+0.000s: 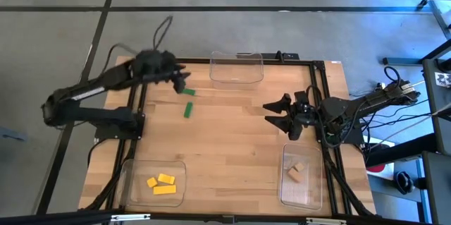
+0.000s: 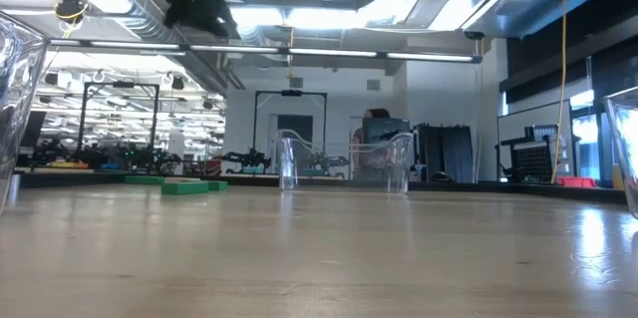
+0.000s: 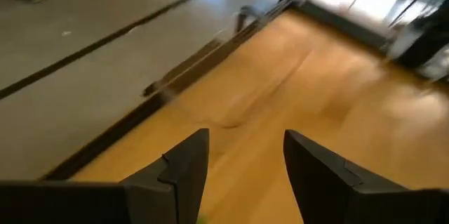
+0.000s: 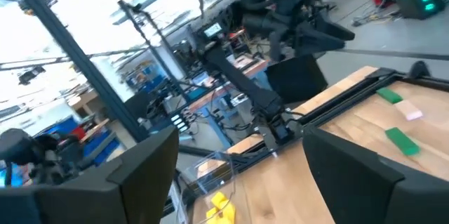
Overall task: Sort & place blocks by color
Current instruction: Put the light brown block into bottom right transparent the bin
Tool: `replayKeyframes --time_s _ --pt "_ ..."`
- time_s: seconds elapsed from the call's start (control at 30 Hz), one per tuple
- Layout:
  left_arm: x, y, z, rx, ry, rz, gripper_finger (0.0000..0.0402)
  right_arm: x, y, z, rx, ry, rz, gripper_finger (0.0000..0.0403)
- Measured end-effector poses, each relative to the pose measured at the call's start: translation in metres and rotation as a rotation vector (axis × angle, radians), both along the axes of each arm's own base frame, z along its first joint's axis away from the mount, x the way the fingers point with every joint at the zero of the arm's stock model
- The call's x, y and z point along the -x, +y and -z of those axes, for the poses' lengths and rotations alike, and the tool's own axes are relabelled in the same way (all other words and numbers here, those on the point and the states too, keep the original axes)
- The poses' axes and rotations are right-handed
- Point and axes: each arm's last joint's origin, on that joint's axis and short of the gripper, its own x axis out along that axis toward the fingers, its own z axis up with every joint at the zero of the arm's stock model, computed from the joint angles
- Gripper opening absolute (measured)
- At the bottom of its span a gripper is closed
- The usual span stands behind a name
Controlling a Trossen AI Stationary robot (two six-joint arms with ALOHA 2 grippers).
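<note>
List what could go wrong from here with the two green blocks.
1. The left gripper hangs open near the table's far-left side, by the upper green block; a slightly off descent might nudge it toward the edge.
2. The two green blocks lie close together, so grasping one may knock the lower green block.
3. The far clear tray is empty; a release near its rim may miss.

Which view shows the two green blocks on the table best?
The high view: both green blocks lie in plain sight by the left pincer. The low view shows them edge-on, the right wrist view small and far off, and the left wrist view only a green sliver.
</note>
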Motion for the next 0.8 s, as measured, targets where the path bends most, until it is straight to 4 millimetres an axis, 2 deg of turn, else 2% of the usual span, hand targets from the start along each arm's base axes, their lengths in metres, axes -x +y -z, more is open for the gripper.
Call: replayKeyframes --time_s 0.07,0.13,0.23,0.33,0.53,0.63,0.8 --pt "-0.001 0.026 0.003 0.017 0.094 0.023 0.0176 0.0 0.0 0.0 -0.001 0.0 0.014 0.0307" --pt "-0.003 0.051 0.014 0.054 0.214 0.061 0.0176 0.0 0.0 0.0 0.0 0.002 0.017 0.0307" --pt "-0.01 0.083 0.037 0.098 0.394 0.116 0.0176 0.0 0.0 0.002 0.006 0.016 0.017 0.0307" --pt "-0.013 0.104 0.069 0.149 0.62 0.179 0.0176 0.0 0.0 0.004 0.012 0.043 0.017 0.0307" --pt "-0.02 0.119 0.118 0.194 0.975 0.319 0.0176 -0.001 0.0 0.013 0.033 0.126 0.017 0.0307" --pt "-0.024 0.122 0.13 0.188 1.034 0.363 0.0176 0.0 0.0 0.015 0.021 0.152 0.016 0.0307" --pt "-0.029 0.13 0.138 0.114 1.067 0.429 0.0177 0.0 0.0 0.017 0.027 0.169 0.017 0.0307"
